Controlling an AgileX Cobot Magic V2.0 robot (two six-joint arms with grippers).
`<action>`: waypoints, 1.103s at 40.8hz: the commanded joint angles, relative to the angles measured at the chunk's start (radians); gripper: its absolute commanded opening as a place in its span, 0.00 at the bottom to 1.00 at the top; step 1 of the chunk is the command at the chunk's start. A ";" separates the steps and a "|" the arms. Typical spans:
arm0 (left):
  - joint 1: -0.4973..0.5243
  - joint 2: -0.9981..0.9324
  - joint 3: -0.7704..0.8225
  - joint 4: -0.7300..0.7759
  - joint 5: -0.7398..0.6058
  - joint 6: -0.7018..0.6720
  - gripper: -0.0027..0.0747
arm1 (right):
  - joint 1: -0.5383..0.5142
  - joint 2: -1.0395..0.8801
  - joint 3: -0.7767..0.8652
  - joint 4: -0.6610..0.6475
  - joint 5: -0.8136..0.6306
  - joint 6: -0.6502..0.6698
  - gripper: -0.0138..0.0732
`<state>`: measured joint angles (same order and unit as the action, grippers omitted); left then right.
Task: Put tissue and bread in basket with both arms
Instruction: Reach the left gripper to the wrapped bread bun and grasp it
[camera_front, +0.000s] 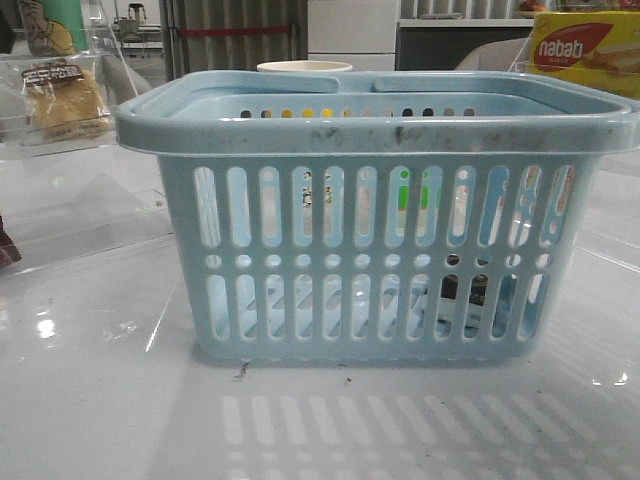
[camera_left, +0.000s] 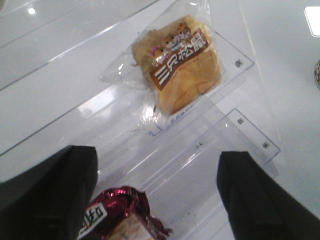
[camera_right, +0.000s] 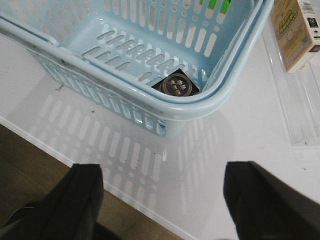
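Observation:
The light blue basket (camera_front: 370, 120) stands mid-table; it also shows in the right wrist view (camera_right: 200, 107). A small flat pack with a black patch, seemingly the tissue (camera_right: 176, 84), lies in the basket's near corner and shows dark through the slots (camera_front: 465, 290). The wrapped golden bread (camera_left: 177, 65) with its brown-and-white label lies on a clear acrylic shelf, at the far left in the front view (camera_front: 65, 100). My left gripper (camera_left: 160, 155) is open and empty, short of the bread. My right gripper (camera_right: 165, 167) is open and empty over the table's edge beside the basket.
A red foil snack packet (camera_left: 117, 215) lies by my left fingers. A yellow-and-red nabati box (camera_front: 585, 50) stands back right. A printed box (camera_right: 297, 30) rests on a clear stand beside the basket. A pale cup (camera_front: 304, 67) stands behind the basket.

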<state>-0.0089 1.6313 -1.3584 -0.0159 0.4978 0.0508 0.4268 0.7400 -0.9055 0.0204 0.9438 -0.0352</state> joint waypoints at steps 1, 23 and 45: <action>0.019 0.044 -0.103 -0.032 -0.069 -0.022 0.75 | -0.003 -0.004 -0.025 -0.005 -0.059 -0.010 0.85; 0.007 0.279 -0.231 -0.148 -0.253 -0.022 0.70 | -0.003 -0.004 -0.025 -0.005 -0.059 -0.010 0.85; 0.003 0.276 -0.231 -0.148 -0.224 -0.022 0.15 | -0.003 -0.004 -0.025 -0.005 -0.059 -0.010 0.85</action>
<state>-0.0005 1.9656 -1.5518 -0.1516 0.3237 0.0379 0.4268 0.7400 -0.9055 0.0204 0.9438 -0.0352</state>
